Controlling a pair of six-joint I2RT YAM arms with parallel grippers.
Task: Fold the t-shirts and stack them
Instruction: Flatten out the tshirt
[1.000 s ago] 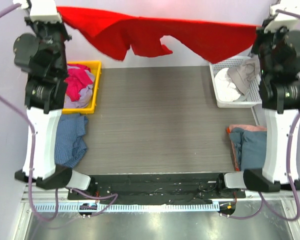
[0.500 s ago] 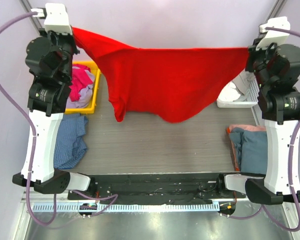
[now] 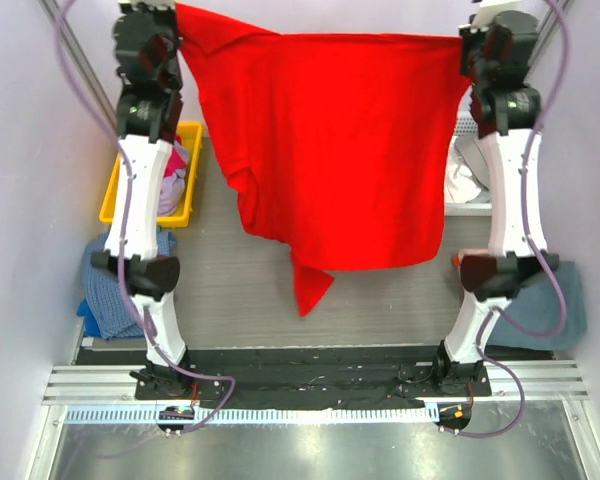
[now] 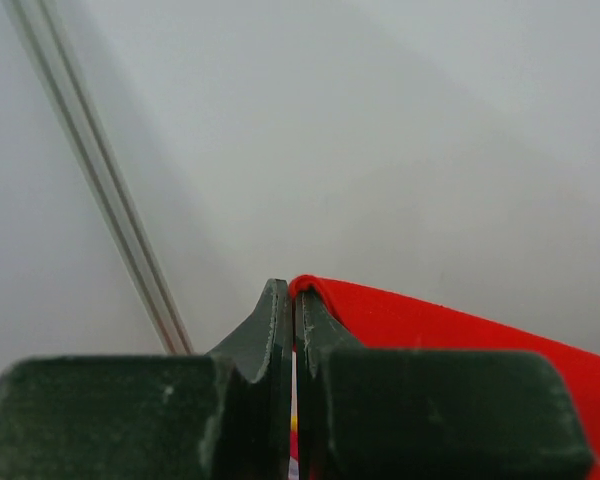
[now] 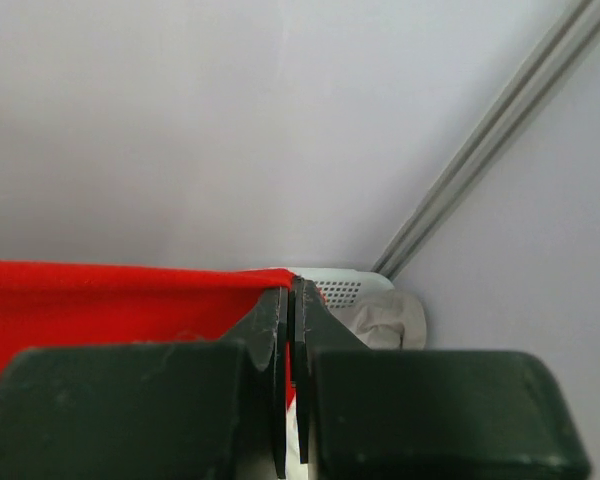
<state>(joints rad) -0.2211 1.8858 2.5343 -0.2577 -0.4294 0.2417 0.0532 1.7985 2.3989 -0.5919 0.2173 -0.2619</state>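
Note:
The bright red t-shirt [image 3: 330, 150] hangs spread in the air between both raised arms, its lower edge and one sleeve dangling above the table. My left gripper [image 3: 176, 14] is shut on its top left corner; in the left wrist view the red cloth [image 4: 450, 325] runs out to the right of the closed gripper [image 4: 293, 290]. My right gripper [image 3: 464, 42] is shut on the top right corner; in the right wrist view the red cloth [image 5: 110, 300] stretches left from the closed gripper [image 5: 291, 290].
A yellow bin [image 3: 115, 195] with pink and lavender shirts stands at the left. A white basket [image 3: 470, 205] with pale cloth stands at the right, also in the right wrist view [image 5: 385, 318]. Blue cloth [image 3: 105, 290] lies near left, teal cloth [image 3: 565, 300] near right.
Both arms have lowered and stretched out toward the back wall, carrying the red shirt. The shirt has unfurled from a bunched drape into a flat hanging sheet.

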